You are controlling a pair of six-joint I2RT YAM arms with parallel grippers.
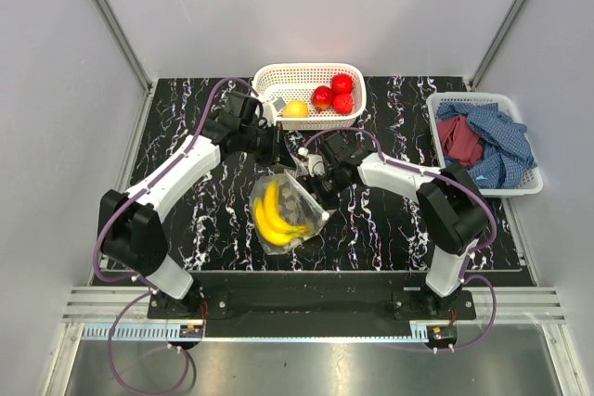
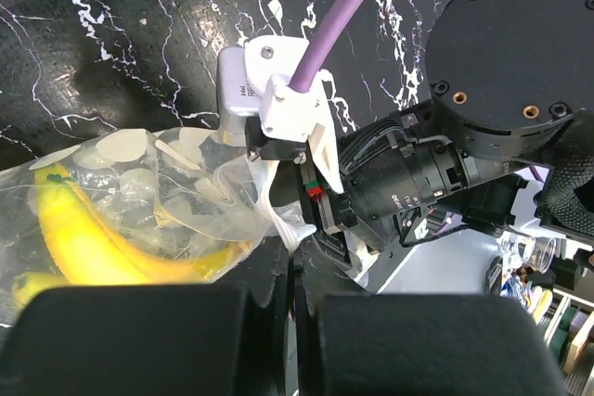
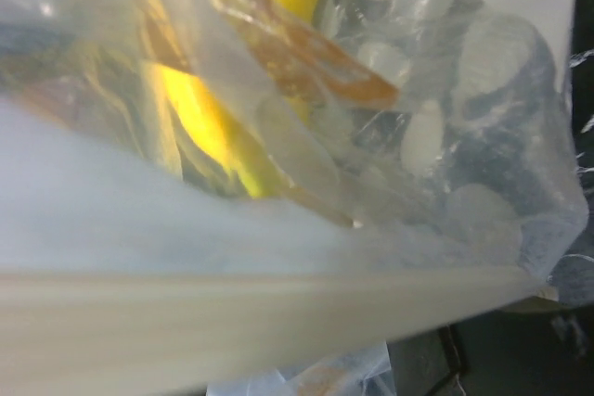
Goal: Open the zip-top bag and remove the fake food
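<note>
The zip-top bag (image 1: 290, 212) lies at the table's middle, its top edge lifted, with the yellow banana bunch (image 1: 271, 213) inside. My left gripper (image 1: 280, 153) is shut on a bunched corner of the bag's mouth, seen in the left wrist view (image 2: 297, 257), where the banana (image 2: 88, 238) shows through the bag (image 2: 186, 192). My right gripper (image 1: 314, 173) is part open at the opposite lip. In the right wrist view the bag (image 3: 445, 136) and its zip strip (image 3: 278, 312) hide the fingers; the banana (image 3: 200, 108) shows behind. Three red apples (image 1: 336, 95) and an orange fruit (image 1: 295, 108) lie in the white mesh basket (image 1: 278, 74).
A second white basket (image 1: 520, 187) at the right edge holds red and blue cloths (image 1: 487, 141). The two wrists are close together above the bag's mouth. The right arm's wrist (image 2: 501, 53) fills the upper right of the left wrist view.
</note>
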